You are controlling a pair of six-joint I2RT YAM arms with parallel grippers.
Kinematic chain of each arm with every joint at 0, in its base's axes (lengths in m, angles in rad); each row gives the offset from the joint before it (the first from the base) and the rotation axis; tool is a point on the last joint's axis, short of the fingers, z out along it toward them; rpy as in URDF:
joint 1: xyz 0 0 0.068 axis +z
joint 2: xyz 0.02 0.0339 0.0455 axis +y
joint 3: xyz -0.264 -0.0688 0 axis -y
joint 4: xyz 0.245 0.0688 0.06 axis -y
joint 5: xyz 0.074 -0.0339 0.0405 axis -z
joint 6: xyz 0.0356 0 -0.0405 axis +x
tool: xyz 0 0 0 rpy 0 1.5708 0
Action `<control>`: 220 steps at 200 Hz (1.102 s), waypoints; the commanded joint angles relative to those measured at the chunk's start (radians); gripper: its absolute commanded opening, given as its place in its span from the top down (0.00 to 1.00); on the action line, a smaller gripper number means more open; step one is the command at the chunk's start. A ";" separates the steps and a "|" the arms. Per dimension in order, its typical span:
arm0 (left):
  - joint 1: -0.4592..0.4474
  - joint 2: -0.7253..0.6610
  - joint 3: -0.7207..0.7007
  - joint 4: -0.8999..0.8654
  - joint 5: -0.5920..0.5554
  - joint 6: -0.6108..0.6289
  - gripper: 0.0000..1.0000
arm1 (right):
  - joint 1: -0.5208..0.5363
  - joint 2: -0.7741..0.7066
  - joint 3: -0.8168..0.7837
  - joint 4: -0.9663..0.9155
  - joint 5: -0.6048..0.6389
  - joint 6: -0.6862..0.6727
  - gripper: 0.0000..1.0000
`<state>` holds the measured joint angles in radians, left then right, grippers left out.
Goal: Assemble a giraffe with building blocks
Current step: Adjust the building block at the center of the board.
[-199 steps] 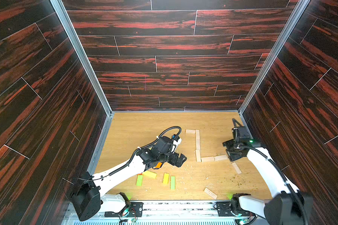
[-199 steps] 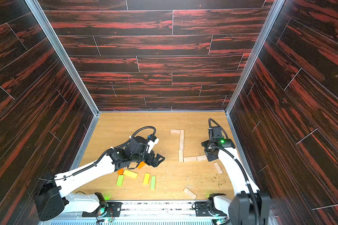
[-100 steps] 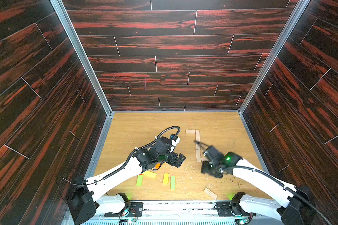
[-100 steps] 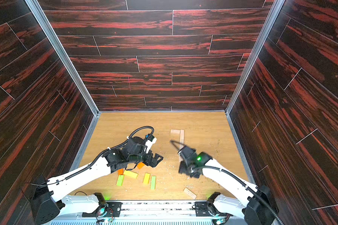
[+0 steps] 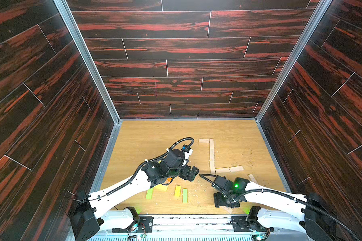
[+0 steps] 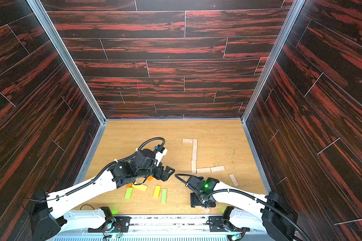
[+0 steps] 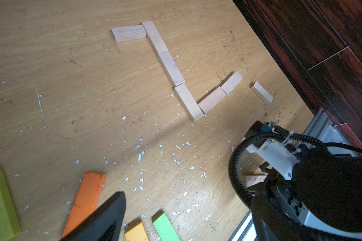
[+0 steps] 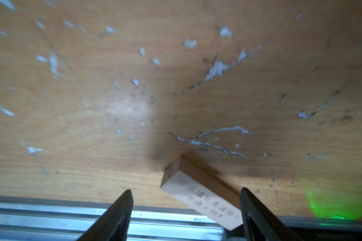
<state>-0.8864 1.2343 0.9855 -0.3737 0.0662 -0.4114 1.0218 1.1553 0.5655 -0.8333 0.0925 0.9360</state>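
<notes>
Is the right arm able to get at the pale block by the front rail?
Probably yes: the right end effector hovers at the pale block, jaws open around it, nothing between. The block lies skewed near the front rail.

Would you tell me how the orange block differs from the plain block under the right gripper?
The orange block is painted; the plain block is bare pale wood with printed characters. The orange block lies among the coloured blocks; the plain block lies by the front rail, between the right gripper's open jaws. Both lie flat on the table, ungripped.
</notes>
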 commanded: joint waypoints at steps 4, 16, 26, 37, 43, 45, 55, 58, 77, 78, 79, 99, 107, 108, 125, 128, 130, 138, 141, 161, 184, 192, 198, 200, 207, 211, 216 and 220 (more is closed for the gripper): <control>-0.005 -0.027 -0.004 -0.017 -0.017 -0.003 0.03 | 0.037 -0.028 -0.036 0.002 -0.036 0.030 0.19; -0.005 -0.025 -0.005 -0.018 -0.017 -0.001 0.03 | 0.057 -0.031 -0.050 -0.002 -0.045 0.044 0.19; -0.005 -0.022 -0.005 -0.016 -0.019 0.000 0.03 | 0.072 -0.031 -0.057 -0.007 -0.049 0.056 0.19; -0.005 -0.018 -0.005 -0.014 -0.019 0.000 0.03 | 0.080 -0.028 -0.066 -0.009 -0.054 0.067 0.20; -0.005 -0.015 -0.006 -0.012 -0.018 0.000 0.03 | 0.080 -0.024 -0.072 -0.011 -0.054 0.074 0.22; -0.005 -0.016 -0.007 -0.011 -0.018 0.000 0.04 | 0.080 -0.023 -0.074 -0.011 -0.055 0.075 0.23; -0.006 -0.013 -0.008 -0.007 -0.017 -0.001 0.03 | 0.080 -0.011 -0.078 -0.007 -0.049 0.083 0.27; -0.006 -0.014 -0.008 -0.006 -0.016 -0.002 0.03 | 0.080 -0.006 -0.077 -0.006 -0.046 0.085 0.29; -0.007 -0.019 -0.011 -0.004 -0.017 -0.003 0.04 | 0.081 0.049 -0.053 -0.007 -0.016 0.098 0.38; -0.007 -0.020 -0.011 -0.004 -0.017 -0.003 0.03 | 0.081 0.052 -0.051 -0.008 -0.014 0.099 0.39; -0.006 -0.020 -0.011 -0.004 -0.018 -0.003 0.04 | 0.081 0.057 -0.049 -0.008 -0.012 0.100 0.40; -0.006 -0.027 -0.018 -0.004 -0.018 -0.001 0.04 | 0.081 0.116 -0.004 -0.009 0.025 0.113 0.64; -0.006 -0.029 -0.019 -0.005 -0.017 -0.001 0.03 | 0.079 0.132 0.016 -0.011 0.039 0.119 0.71; -0.006 -0.030 -0.019 -0.005 -0.017 -0.001 0.03 | 0.079 0.135 0.019 -0.010 0.041 0.121 0.72; -0.006 -0.036 -0.024 -0.003 -0.020 -0.001 0.03 | 0.069 0.170 0.068 -0.010 0.064 0.134 0.79; -0.007 -0.037 -0.024 -0.003 -0.021 -0.001 0.03 | 0.068 0.176 0.076 -0.010 0.066 0.138 0.80; -0.006 -0.038 -0.025 -0.003 -0.020 -0.001 0.03 | 0.065 0.179 0.081 -0.011 0.067 0.140 0.80; -0.007 -0.040 -0.026 -0.001 -0.020 0.000 0.03 | 0.055 0.189 0.098 -0.012 0.071 0.153 0.80; -0.006 -0.041 -0.027 -0.002 -0.020 0.000 0.03 | 0.052 0.191 0.104 -0.011 0.072 0.158 0.80; -0.007 -0.047 -0.031 -0.001 -0.022 0.003 0.03 | 0.011 0.202 0.129 -0.003 0.062 0.191 0.80; -0.006 -0.050 -0.037 0.002 -0.025 0.006 0.04 | -0.056 0.221 0.146 0.047 0.020 0.208 0.80; -0.006 -0.049 -0.038 0.004 -0.025 0.006 0.03 | -0.072 0.235 0.160 0.056 0.013 0.207 0.79; -0.007 -0.050 -0.038 0.003 -0.025 0.008 0.03 | -0.082 0.251 0.172 0.057 0.013 0.207 0.78; -0.007 -0.049 -0.036 0.003 -0.025 0.008 0.03 | -0.084 0.255 0.176 0.058 0.013 0.209 0.78; -0.006 -0.051 -0.036 0.001 -0.025 0.009 0.03 | -0.094 0.274 0.188 0.065 0.006 0.208 0.78; -0.007 -0.053 -0.038 0.001 -0.027 0.009 0.03 | -0.098 0.283 0.193 0.074 -0.001 0.205 0.78; -0.007 -0.054 -0.038 0.000 -0.028 0.011 0.03 | -0.103 0.294 0.198 0.083 -0.010 0.204 0.78; -0.006 -0.056 -0.038 -0.002 -0.030 0.012 0.03 | -0.107 0.302 0.202 0.089 -0.016 0.204 0.77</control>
<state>-0.8890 1.2137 0.9630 -0.3664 0.0387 -0.4118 0.9386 1.4036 0.7223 -0.7883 0.1108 1.1179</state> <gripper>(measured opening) 0.966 0.268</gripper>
